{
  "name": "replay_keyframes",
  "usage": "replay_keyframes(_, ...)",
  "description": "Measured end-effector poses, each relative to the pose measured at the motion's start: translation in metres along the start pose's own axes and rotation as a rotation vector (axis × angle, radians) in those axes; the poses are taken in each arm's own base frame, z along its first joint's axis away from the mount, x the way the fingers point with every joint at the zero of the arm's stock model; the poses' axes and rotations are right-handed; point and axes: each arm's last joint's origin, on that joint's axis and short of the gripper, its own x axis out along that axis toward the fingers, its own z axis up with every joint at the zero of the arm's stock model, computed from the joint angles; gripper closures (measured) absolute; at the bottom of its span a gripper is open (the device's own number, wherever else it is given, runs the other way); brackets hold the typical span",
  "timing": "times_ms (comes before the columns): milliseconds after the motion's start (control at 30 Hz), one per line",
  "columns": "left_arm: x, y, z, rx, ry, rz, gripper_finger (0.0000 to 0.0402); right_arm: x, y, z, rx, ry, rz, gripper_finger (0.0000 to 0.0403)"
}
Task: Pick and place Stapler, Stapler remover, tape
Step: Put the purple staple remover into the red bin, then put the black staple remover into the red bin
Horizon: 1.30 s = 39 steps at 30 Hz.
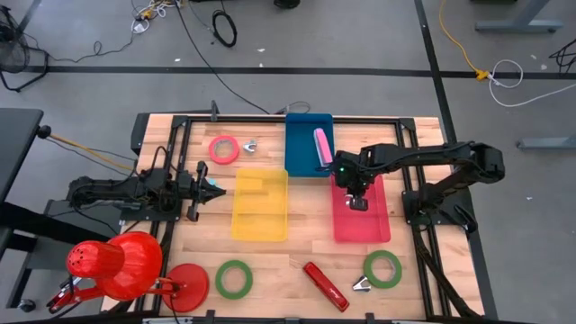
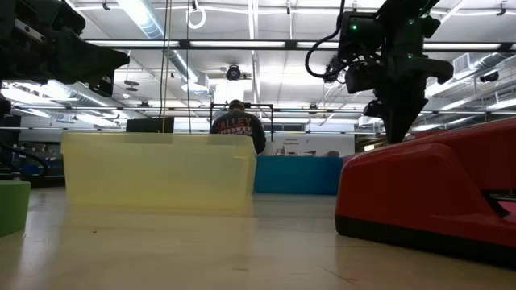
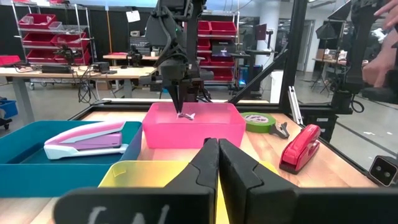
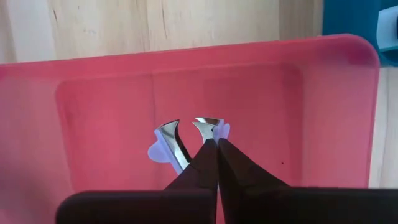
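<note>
Staple remover (image 4: 186,140), with metal claws and pale lilac wings, hangs from the right gripper (image 4: 214,144) over the pink bin (image 4: 323,124). The jaws are clamped together on one side of it, and the left wrist view shows it dangling at the fingertips near the bin's rim (image 3: 186,115). It hangs clear of the bin floor.

From above, the right gripper (image 1: 353,191) sits over the upper half of the pink bin (image 1: 373,229), which lies just right of the yellow bin (image 1: 261,205) and just below the blue bin (image 1: 301,148). A pink and lilac stapler (image 1: 321,148) lies inside the blue bin, along its right wall.

The left gripper (image 1: 216,190) waits just left of the yellow bin, its jaws pressed together on nothing, pointing toward the bins.

On the bare table (image 1: 270,261), a pink tape roll (image 1: 224,148) sits left of the blue bin with a second staple remover (image 1: 248,145) just beside it. Near the front edge lie 2 green tape rolls, one at left (image 1: 233,278) and one at right (image 1: 382,268), a red stapler (image 1: 325,285) between them, and a third staple remover (image 1: 361,284) touching the right roll. A red lamp (image 1: 117,265) stands at the front left corner.

In the low view, a person (image 2: 238,125) is seen from behind beyond the yellow bin.
</note>
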Motion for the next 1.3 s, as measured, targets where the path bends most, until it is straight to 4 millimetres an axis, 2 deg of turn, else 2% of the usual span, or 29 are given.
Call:
replay_keyframes(133,0.000,0.000,0.000,0.000,0.000,0.000,0.0385,0.000,0.001,0.000,-0.005,-0.002,0.031,0.0388)
replay_keyframes(367,0.000,0.000,0.000,0.000,0.000,0.000,0.0385,0.000,0.002,0.000,0.005,-0.005,0.063,0.0326)
replay_keyframes(633,0.000,0.000,0.000,0.000,0.000,0.000,0.0385,0.000,0.002,-0.001,0.121,0.008,0.072,0.0268)
replay_keyframes(1067,0.000,0.000,0.000,0.000,0.000,0.000,0.0385,-0.001,0.007,-0.009,0.297,0.104,0.181,0.0255)
replay_keyframes(1300,0.000,0.000,0.000,0.000,0.000,0.000,0.0385,-0.020,0.013,-0.007,0.283,0.032,0.176,0.0255)
